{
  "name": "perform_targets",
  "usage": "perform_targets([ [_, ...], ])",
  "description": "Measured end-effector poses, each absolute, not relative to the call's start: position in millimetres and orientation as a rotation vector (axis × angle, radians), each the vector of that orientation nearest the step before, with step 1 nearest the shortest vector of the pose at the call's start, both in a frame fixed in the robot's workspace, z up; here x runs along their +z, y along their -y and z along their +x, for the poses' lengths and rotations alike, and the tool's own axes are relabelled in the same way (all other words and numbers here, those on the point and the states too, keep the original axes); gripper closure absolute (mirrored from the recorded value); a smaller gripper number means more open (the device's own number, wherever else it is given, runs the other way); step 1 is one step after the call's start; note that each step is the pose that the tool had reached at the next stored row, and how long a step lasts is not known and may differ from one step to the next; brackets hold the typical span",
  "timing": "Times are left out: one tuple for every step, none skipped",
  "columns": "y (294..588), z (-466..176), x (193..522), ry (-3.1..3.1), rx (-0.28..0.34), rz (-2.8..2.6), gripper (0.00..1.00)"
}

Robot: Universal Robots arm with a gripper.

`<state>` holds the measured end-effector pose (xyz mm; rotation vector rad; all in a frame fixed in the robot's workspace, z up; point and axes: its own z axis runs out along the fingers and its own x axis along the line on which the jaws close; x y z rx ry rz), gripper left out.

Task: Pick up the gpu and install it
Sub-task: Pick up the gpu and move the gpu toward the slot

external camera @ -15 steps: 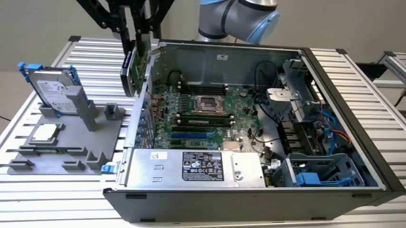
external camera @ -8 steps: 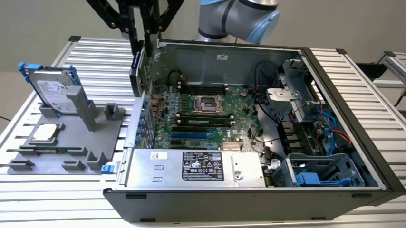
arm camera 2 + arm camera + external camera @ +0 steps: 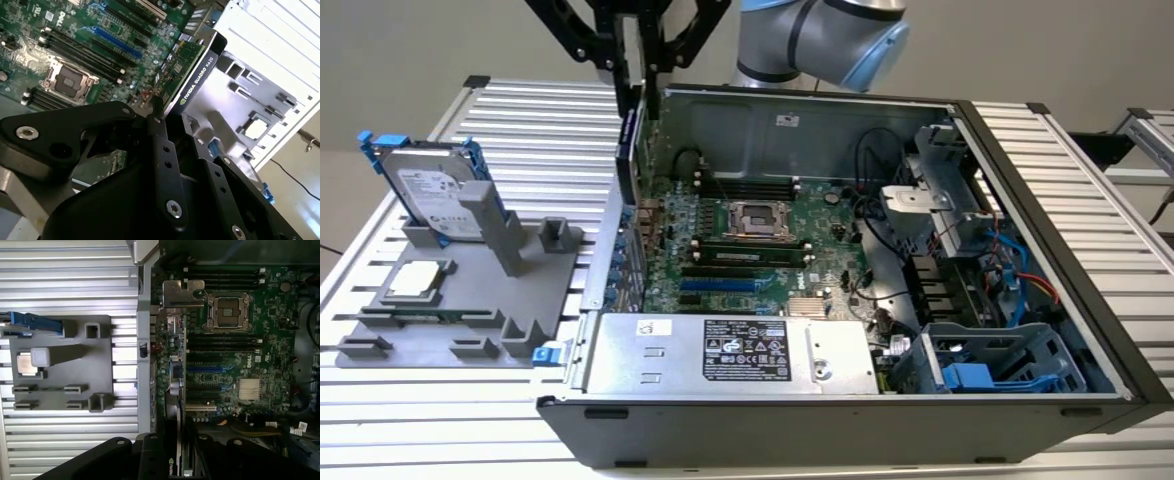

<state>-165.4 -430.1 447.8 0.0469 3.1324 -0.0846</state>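
Observation:
The gpu (image 3: pixel 631 140) hangs upright and edge-on above the exterior view's left side of the open computer case, close to the case's side wall. My gripper (image 3: pixel 638 45) is shut on its top edge. In the second wrist view the gpu (image 3: pixel 192 70) shows a green circuit board on one face and a black shroud on the other, between my gripper (image 3: pixel 175 127) fingers. In the first wrist view the gpu (image 3: pixel 176 400) is a thin strip ending in a silver bracket (image 3: pixel 181 292). It hovers over the motherboard (image 3: pixel 235 365) beside the blue slot (image 3: pixel 202 369).
The open case (image 3: pixel 1067 260) holds a power supply (image 3: pixel 734 352) at the front, cables and drive cages (image 3: pixel 987 360) on the exterior view's right. A grey holder tray (image 3: pixel 467 290) outside the case carries a hard drive in a blue frame (image 3: pixel 434 190) and a silver CPU chip (image 3: pixel 416 280).

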Motion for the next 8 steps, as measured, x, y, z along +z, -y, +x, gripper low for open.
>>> perform_targets([
  [430.1,-163.4,447.8,-3.132,-0.085,0.047,1.00],
  [430.1,-161.3,447.8,-3.132,-0.085,0.047,1.00],
  [430.1,-159.3,447.8,-3.132,-0.085,0.047,1.00],
  [430.1,-157.5,447.8,-3.132,-0.085,0.047,1.00],
  [430.1,-155.5,447.8,-3.132,-0.085,0.047,1.00],
  [430.1,-153.5,447.8,-3.132,-0.085,0.047,1.00],
  [430.1,-151.6,447.8,-3.132,-0.085,0.047,1.00],
  [430.1,-149.8,447.8,-3.132,-0.085,0.047,1.00],
])
